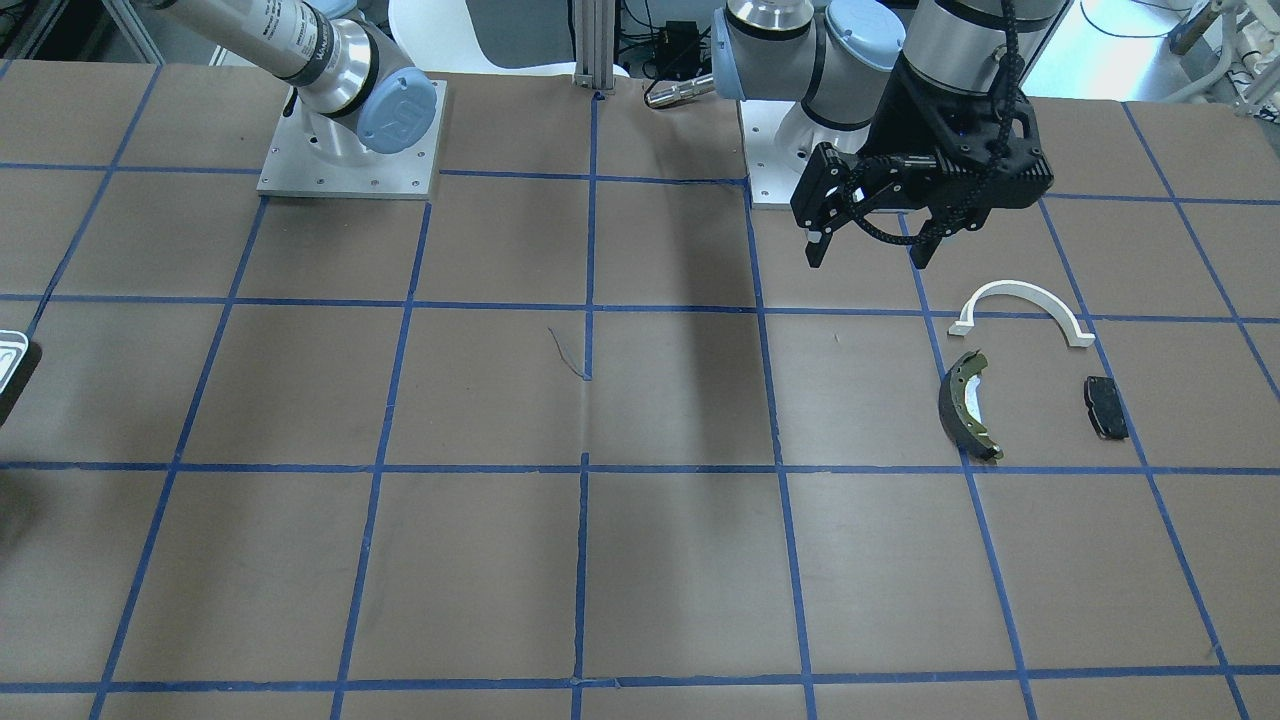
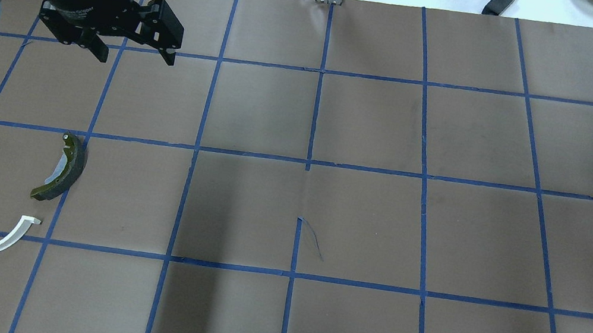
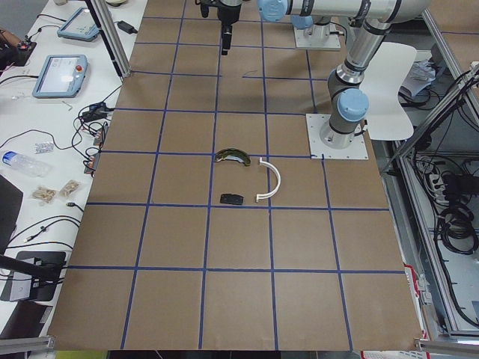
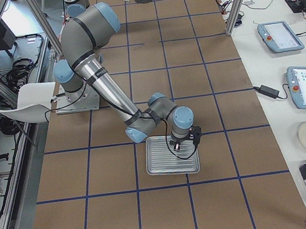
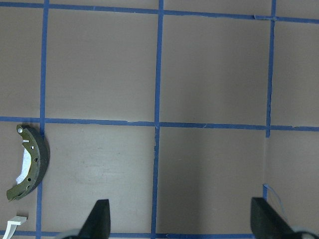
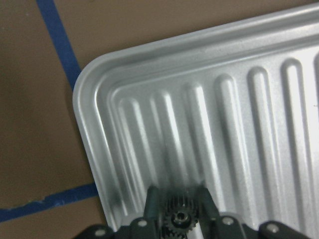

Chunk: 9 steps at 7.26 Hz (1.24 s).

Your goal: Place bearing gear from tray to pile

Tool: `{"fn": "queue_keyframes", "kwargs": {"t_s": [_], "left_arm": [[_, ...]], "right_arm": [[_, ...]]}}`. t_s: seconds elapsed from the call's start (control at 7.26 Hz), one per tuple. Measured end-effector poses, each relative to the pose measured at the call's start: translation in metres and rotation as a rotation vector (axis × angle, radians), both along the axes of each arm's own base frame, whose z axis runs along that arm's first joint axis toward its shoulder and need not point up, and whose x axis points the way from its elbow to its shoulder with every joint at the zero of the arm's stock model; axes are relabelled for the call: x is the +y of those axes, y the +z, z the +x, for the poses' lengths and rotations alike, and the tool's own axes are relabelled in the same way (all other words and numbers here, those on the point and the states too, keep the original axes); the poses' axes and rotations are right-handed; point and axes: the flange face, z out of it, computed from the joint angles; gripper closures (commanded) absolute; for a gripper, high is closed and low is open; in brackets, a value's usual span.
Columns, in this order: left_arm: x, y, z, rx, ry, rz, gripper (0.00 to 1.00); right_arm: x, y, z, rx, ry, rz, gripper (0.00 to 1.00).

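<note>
R gripper (image 6: 178, 206) is still closing on the bearing gear (image 6: 178, 216), a small black toothed wheel betw. both fingers, teeth toward the pads on each side. Whether the gear is lifted clear of the tray (image 6: 87, 99) can't be told. The ribbed tray floor lies directly under the claw, w/ the rounded corner ahead and to the left of it in the wrist view.

L gripper (image 1: 868, 255) is held wide open w/ nothing in it, hovering above the table. The pile lies just off to one side of it and lower: white arch (image 1: 1025, 305), brake shoe (image 1: 968, 405), black pad (image 1: 1105, 407). All of it is well apart from the R claw, at the opposite end of the table.

Risks, as judged:
- The gear is being gripped on its teeth only, so contact is small. It could be twisted or squeezed out during a long carry, then dropped mid-table and rolled away.
- If the claw is moved sideways before enough height is gained, the gear or fingertips could be caught on a rib or the rim, and the tray dragged.
- The pile sits by the L claw, so the arms could be brought into contact if the R arm is reached across.
- If a hand-over is tried, little of the gear is left exposed for a 2nd grip.
- If released from too high, the gear could bounce or roll off from the pile.
</note>
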Motion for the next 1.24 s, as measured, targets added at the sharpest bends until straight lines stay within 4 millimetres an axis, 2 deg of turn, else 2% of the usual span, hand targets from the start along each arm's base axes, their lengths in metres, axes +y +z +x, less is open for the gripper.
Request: {"fn": "queue_keyframes", "kwargs": {"t_s": [0.28,0.41,0.55,0.69,0.83,0.96,1.1,1.24], "left_arm": [[0.0,0.0,0.0,0.0,0.0,0.0,0.0],[0.0,0.0,0.0,0.0,0.0,0.0,0.0],[0.0,0.0,0.0,0.0,0.0,0.0,0.0],[0.0,0.0,0.0,0.0,0.0,0.0,0.0],[0.0,0.0,0.0,0.0,0.0,0.0,0.0],[0.0,0.0,0.0,0.0,0.0,0.0,0.0],[0.0,0.0,0.0,0.0,0.0,0.0,0.0],[0.0,0.0,0.0,0.0,0.0,0.0,0.0]], "right_arm": [[0.0,0.003,0.0,0.004,-0.003,0.0,0.86],[0.0,0.006,-0.001,0.011,-0.005,0.002,0.86],[0.0,0.014,0.0,0.02,-0.007,0.002,0.86],[-0.002,0.033,0.01,0.035,0.002,-0.01,0.86],[-0.011,0.06,0.036,0.05,0.031,-0.022,0.86],[-0.023,0.086,0.078,0.057,0.085,-0.025,0.86],[-0.034,0.103,0.131,0.053,0.141,-0.015,0.86],[-0.044,0.112,0.198,0.043,0.2,-0.001,0.86]]}}
